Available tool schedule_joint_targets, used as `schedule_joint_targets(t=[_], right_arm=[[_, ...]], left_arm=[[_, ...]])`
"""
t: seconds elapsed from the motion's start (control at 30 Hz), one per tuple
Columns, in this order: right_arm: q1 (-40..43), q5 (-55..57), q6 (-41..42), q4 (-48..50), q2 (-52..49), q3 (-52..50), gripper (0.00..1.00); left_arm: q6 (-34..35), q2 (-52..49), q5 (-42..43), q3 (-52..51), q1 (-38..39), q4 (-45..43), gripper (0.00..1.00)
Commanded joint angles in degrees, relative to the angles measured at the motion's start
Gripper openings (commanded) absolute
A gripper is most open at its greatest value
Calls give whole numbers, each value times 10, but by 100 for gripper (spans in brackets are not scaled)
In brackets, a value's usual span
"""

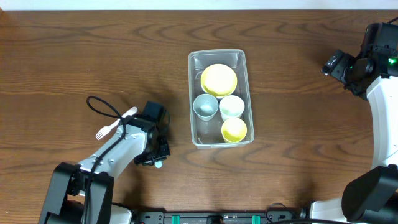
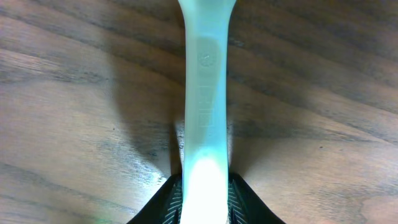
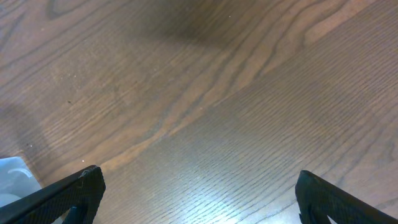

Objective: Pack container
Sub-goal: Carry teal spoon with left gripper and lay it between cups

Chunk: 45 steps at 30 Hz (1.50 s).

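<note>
The clear container (image 1: 194, 134) stands at the table's middle, holding a yellow bowl (image 1: 218, 79), a grey cup (image 1: 205, 107), a white cup (image 1: 232, 107) and a yellow cup (image 1: 234, 129). Left of it, my left gripper (image 1: 155, 158) points down at the table. In the left wrist view this gripper (image 2: 205, 190) is shut on the handle of a pale plastic utensil (image 2: 206, 93) that runs away from the fingers over the wood; its far end is out of frame. My right gripper (image 1: 336, 64) hangs at the far right, open (image 3: 205, 199) over bare wood.
A white plastic fork (image 1: 112, 126) lies on the table beside the left arm, next to a black cable loop (image 1: 99, 107). A corner of the container (image 3: 12, 177) shows at the left edge of the right wrist view.
</note>
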<state>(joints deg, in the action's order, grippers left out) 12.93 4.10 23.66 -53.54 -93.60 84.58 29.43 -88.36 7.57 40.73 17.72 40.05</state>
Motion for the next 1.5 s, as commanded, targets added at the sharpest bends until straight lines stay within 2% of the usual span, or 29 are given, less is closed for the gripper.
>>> schedule_joint_targets(t=[0.0,0.13,0.3,0.37,0.7,1.17,1.47], right_arm=[[1,2,1,-1,-3,0,99],[1,2,1,-1,-3,0,99],[1,2,1,0,-3,0,99],[1,2,1,-1,-3,0,99],[1,2,1,-1,-3,0,99],[1,2,1,-1,-3,0,99],[1,2,1,-1,-3,0,99]], left_arm=[[0,-26,19,-27,0,-20,23],[0,-26,19,-26,0,-40,19],[-10,-26,19,-13,0,-41,19],[-13,-26,19,-4,0,-34,15],[-50,-5,19,40,0,-12,14],[-59,139,19,61,0,29,14],[-91,239,82,61,4,18,15]])
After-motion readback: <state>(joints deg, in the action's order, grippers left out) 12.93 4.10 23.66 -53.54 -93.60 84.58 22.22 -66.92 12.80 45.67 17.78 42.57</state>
